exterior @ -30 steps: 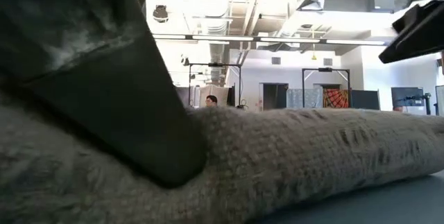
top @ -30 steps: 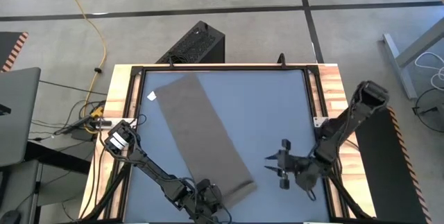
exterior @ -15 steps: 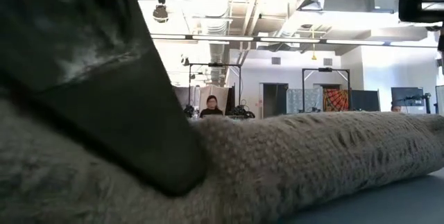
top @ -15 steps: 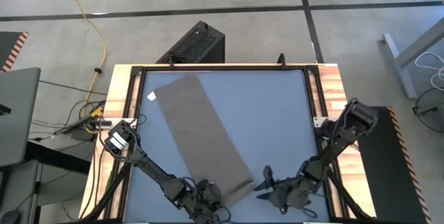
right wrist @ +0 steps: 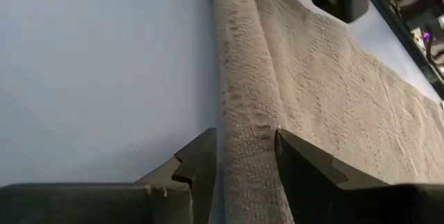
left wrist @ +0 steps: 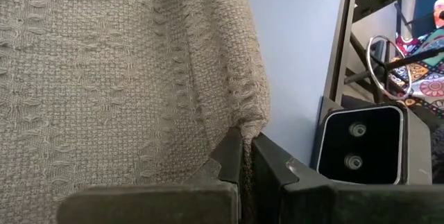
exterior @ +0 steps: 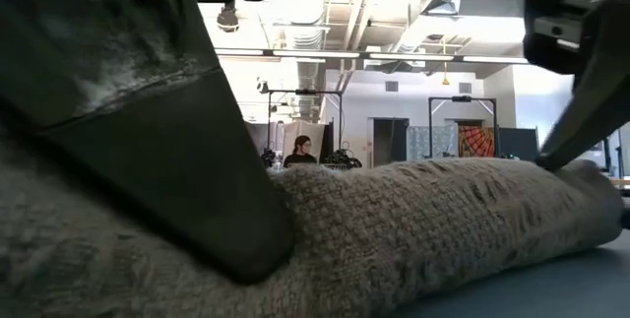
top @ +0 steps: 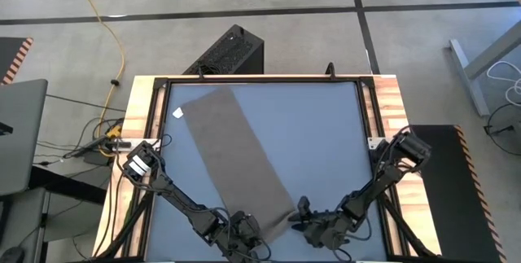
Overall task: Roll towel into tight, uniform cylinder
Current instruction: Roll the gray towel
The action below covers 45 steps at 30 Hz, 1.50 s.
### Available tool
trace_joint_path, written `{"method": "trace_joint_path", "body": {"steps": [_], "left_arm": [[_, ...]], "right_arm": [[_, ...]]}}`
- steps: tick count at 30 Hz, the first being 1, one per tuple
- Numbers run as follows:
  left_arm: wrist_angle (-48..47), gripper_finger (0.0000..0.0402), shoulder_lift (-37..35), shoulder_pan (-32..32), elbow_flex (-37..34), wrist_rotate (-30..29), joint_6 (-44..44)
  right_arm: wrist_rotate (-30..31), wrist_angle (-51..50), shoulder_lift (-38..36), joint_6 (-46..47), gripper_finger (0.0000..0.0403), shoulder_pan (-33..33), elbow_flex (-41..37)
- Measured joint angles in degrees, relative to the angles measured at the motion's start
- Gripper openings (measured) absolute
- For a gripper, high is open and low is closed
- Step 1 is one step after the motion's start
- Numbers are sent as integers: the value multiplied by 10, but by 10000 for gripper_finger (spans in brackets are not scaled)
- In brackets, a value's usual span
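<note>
The towel (top: 236, 159) lies slantwise on the blue table (top: 326, 133), its near end turned up into a short roll at the front edge. Left gripper (top: 242, 229) sits at that roll's left corner, fingers pinched closed on the fabric. Right gripper (top: 303, 214) meets the roll's other end, its fingers (right wrist: 200, 160) spread either side of the fold, not yet clamped. Beyond the roll, the towel runs flat toward its white tag (top: 178, 113) at the far corner. Risk, as I judge it: uneven pinches would cone the roll, or the loose right end could slip and unroll.
</note>
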Motion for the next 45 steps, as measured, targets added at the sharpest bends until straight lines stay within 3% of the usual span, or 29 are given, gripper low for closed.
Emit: {"method": "trace_joint_path", "body": {"steps": [5,11,22,27,36,40,45], "left_arm": [[2,0,0,0,0,4,8],[2,11,0,0,0,-22,15],[-14,117,0,0,1,-9,34],[-42,138,-10,-1,1,-27,45],[-154,139,-88,-12,1,-117,74],[-101,139,-91,-16,1,-157,82],[13,139,-44,-16,1,-136,140]], "right_arm": [[-24,-10,0,15,170,-15,0],[-81,-57,-1,105,149,-47,1],[-184,-90,-3,242,72,-82,2],[-286,-105,-4,322,61,-113,2],[-449,-145,-50,452,58,-179,0],[-495,-156,-59,489,58,-207,-1],[-505,-164,-59,507,58,-233,-1]]}}
